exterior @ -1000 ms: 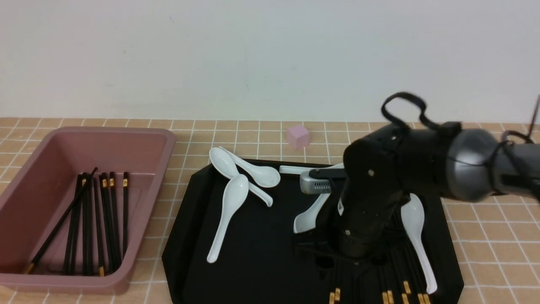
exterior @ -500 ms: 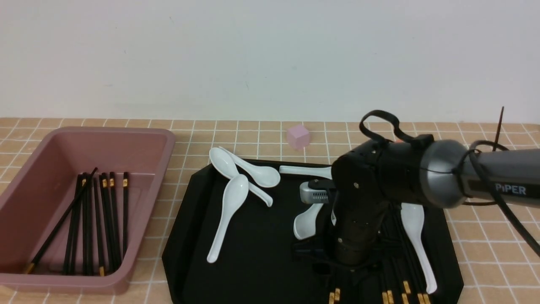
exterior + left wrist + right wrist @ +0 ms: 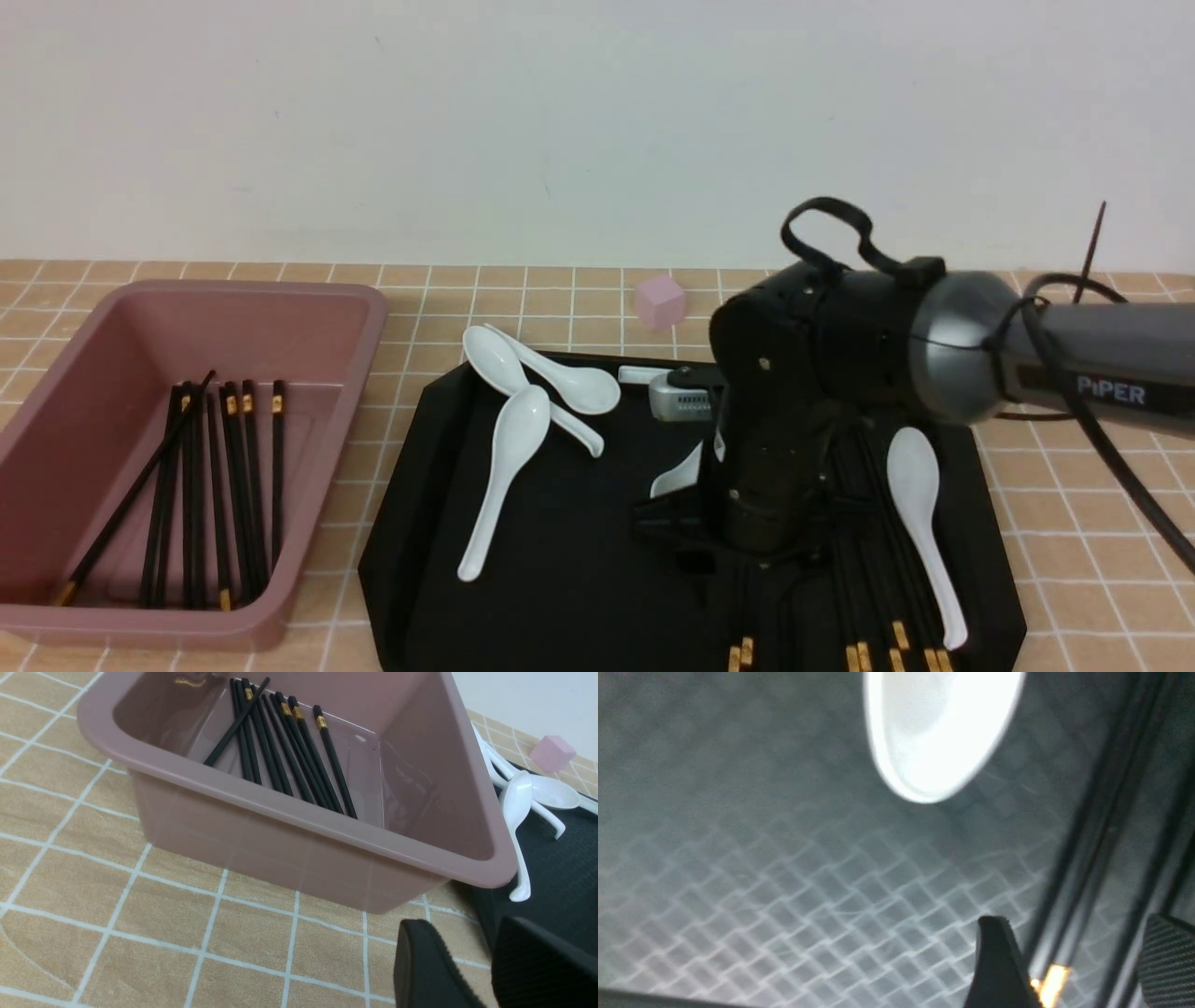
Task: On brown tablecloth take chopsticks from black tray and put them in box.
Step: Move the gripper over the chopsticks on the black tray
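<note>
- My right claw (image 3: 1078,952) is low over the black tray (image 3: 560,597), fingers apart, and one of the chopsticks (image 3: 1087,858) lies between them
- My left claw (image 3: 472,947) holds nothing, fingers a little apart, above the brown tablecloth (image 3: 70,849) near the box (image 3: 289,826)
- Other chopsticks (image 3: 229,485) lie inside the box

The right arm (image 3: 840,373) has a glossy black wrist housing with small screws, a silver-grey collar and a dark grey tube lettered "PiPER" in white. Black cables (image 3: 826,219) loop over it. The left gripper (image 3: 467,926) has matte black fingers (image 3: 420,966).
</note>
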{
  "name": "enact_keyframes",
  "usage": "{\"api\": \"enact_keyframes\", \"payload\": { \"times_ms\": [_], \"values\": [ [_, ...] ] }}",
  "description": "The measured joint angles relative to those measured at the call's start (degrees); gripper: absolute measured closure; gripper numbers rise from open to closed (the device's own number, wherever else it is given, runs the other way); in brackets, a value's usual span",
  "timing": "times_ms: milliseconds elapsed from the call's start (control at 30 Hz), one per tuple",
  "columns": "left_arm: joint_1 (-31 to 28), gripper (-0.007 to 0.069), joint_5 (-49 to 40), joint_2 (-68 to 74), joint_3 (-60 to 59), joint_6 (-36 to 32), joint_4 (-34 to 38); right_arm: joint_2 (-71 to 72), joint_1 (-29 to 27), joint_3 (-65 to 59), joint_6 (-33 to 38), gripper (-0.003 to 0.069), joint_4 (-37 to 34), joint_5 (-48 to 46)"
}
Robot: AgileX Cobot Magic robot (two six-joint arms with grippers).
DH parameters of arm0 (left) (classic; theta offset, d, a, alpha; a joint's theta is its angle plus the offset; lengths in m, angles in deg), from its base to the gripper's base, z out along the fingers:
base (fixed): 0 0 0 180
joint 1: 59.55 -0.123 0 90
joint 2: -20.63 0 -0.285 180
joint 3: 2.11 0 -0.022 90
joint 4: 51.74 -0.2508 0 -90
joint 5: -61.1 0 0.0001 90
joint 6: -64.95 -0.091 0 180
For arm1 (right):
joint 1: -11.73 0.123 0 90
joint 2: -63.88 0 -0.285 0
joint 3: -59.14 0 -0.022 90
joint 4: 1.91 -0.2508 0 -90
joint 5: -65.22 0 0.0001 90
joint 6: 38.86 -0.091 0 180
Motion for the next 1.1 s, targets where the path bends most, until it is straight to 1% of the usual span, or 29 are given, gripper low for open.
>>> {"api": "enact_keyframes", "payload": {
  "times_ms": [567,633,767,800,867,933,1100],
  "values": [
    [0.0,0.0386,0.0,0.0,0.0,0.0,0.0,-4.2,0.3,0.6,-1.3,0.0252,1.5,-0.2],
    [0.0,0.0386,0.0,0.0,0.0,0.0,0.0,-4.4,0.3,0.8,-1.3,0.0274,1.4,-0.4],
    [0.0,0.0386,0.0,0.0,0.0,0.0,0.0,-4.7,0.4,1.0,-1.3,0.0342,1.2,-0.6],
    [0.0,0.0386,0.0,0.0,0.0,0.0,0.0,-4.7,0.4,1.0,-1.2,0.0406,0.9,-0.5],
    [0.0,0.0386,0.0,0.0,0.0,0.0,0.0,-4.7,0.4,1.0,-0.7,0.0489,1.0,-0.8],
    [0.0,0.0386,0.0,0.0,0.0,0.0,0.0,-4.7,0.4,1.0,0.1,0.0526,1.1,-1.0],
    [0.0,0.0386,0.0,0.0,0.0,0.0,0.0,-4.7,0.4,1.0,0.6,0.0524,1.8,-2.6]
  ]
}}
